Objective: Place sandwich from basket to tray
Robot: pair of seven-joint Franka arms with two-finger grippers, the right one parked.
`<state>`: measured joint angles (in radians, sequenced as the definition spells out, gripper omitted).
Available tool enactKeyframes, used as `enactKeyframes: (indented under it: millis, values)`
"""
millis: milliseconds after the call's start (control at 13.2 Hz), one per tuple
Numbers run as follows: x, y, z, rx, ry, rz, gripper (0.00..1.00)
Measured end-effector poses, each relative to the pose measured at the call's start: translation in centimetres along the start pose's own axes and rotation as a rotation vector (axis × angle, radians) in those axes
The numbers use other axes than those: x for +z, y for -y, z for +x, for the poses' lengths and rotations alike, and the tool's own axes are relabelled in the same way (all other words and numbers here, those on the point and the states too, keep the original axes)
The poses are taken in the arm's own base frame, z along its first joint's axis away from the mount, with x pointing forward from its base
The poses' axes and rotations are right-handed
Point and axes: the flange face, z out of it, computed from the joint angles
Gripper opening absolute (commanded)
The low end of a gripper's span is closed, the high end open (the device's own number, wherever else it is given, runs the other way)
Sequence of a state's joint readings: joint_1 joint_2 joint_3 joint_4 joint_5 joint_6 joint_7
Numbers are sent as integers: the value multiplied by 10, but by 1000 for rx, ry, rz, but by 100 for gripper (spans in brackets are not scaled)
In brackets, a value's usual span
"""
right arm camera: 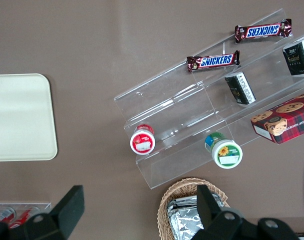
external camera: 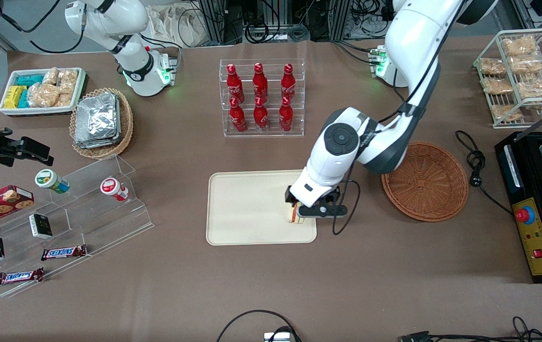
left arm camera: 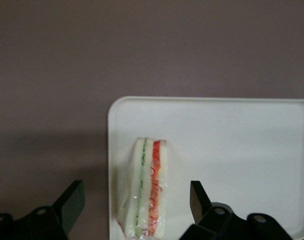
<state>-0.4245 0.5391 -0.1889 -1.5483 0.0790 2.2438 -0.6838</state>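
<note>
The white left arm bends down over the worktop, its black tool [external camera: 307, 207] spread wide, fingers clear of the clear-wrapped triangular sandwich [left arm camera: 145, 192] standing on the cream rectangular tray [external camera: 247, 209], beside the reddish-brown wicker basket [external camera: 430, 183].

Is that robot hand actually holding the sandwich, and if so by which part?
No. The gripper is open, its fingers standing clear of both bread faces of the sandwich, which rests on the tray.
</note>
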Motion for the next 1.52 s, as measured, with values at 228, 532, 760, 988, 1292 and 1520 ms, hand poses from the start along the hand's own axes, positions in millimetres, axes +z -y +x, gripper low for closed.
enactKeyframes:
  millis: [228,532,760,988,1292,1520]
  values:
    - [-52,26,30,-87,-38,35,94]
    - [-110,62,53,-177,-64,81,93]
    - [-132,94,64,-225,-73,117,92]
    - [-146,119,74,-253,-95,131,92]
    - [-159,151,83,-244,-83,155,91]
    - [-180,196,90,-208,-40,154,92]
